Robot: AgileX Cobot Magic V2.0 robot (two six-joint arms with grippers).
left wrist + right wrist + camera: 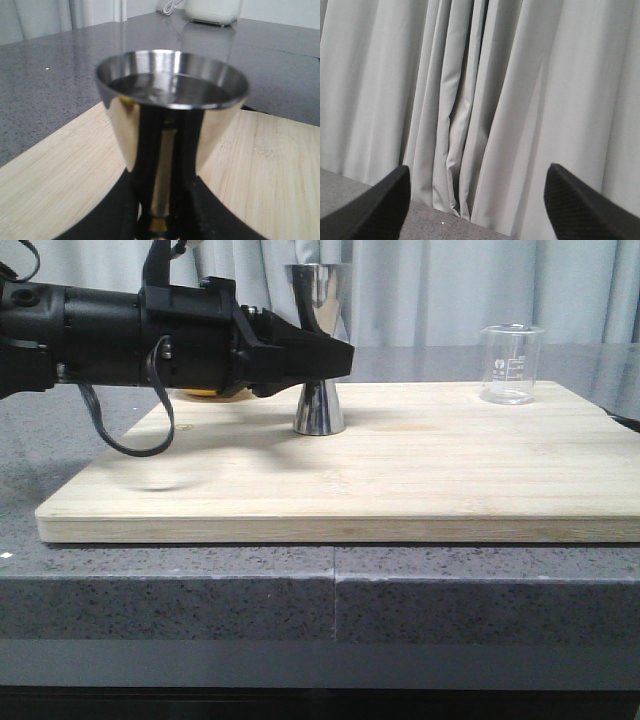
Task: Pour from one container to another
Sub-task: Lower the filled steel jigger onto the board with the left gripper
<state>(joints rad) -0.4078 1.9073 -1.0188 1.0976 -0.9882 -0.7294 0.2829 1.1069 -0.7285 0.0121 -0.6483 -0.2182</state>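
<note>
Left gripper (335, 358) around shiny hourglass jigger (319, 405)

A staged test bench rather than a home kitchen: a speckled grey stone table (200, 600) carries a bare bamboo board (400, 480), plain pale curtains (485, 100) close off the back, and a white appliance (212, 11) stands behind.

Low front view; close wrist views.

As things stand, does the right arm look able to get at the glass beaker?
Probably yes, though not confirmed. The beaker stands alone at the board's far right, and the left gripper is busy at the jigger. The right gripper, open, faces only the curtain, so its position is unclear.
</note>
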